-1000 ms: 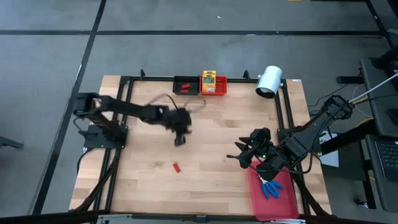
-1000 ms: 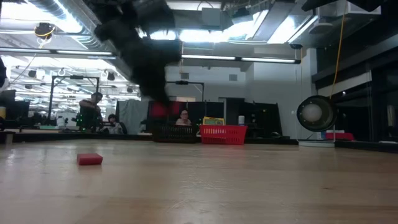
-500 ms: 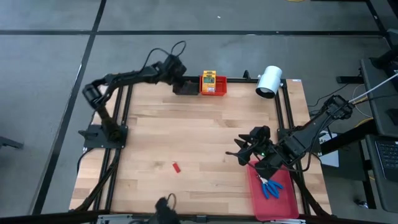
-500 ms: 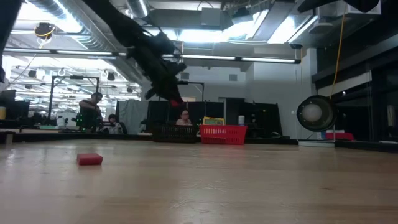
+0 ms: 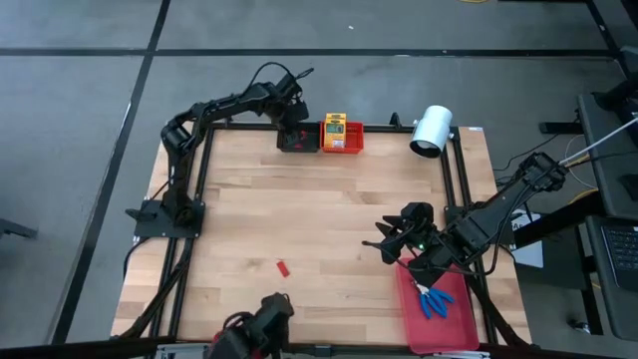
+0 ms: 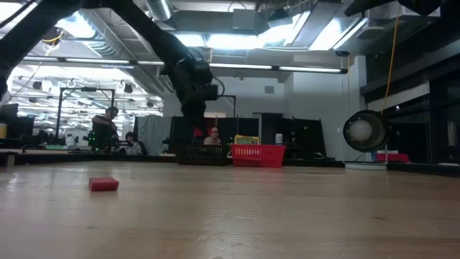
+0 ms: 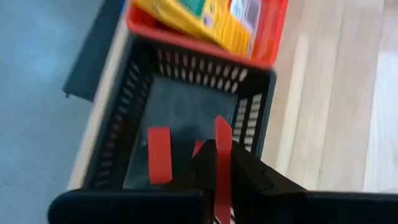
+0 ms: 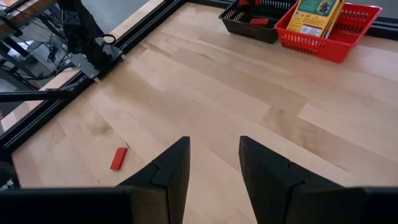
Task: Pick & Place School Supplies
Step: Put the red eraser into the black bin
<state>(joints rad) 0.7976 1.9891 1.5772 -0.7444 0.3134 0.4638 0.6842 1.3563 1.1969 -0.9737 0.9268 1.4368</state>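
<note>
My left arm reaches to the worktop's far edge, my left gripper [image 5: 290, 128] hanging over the black bin [image 5: 296, 140], fingers pinched on a small red piece [image 7: 222, 163]; another red piece [image 7: 159, 155] lies on the bin's floor. Just beside it the red bin [image 5: 342, 146] holds the yellow-and-green boxes [image 5: 334, 129]. A second ago this gripper was mid-table. My right gripper [image 5: 391, 243] waits spread and holding nothing near the right edge, by the red tray [image 5: 439, 324] with the blue-handled tools [image 5: 434, 299]. One red piece [image 5: 282, 267] lies near the front edge.

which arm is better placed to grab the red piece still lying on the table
Right. Its open end effector faces the loose red piece, while the left end effector is over the black bin, shut on another red piece.
</note>
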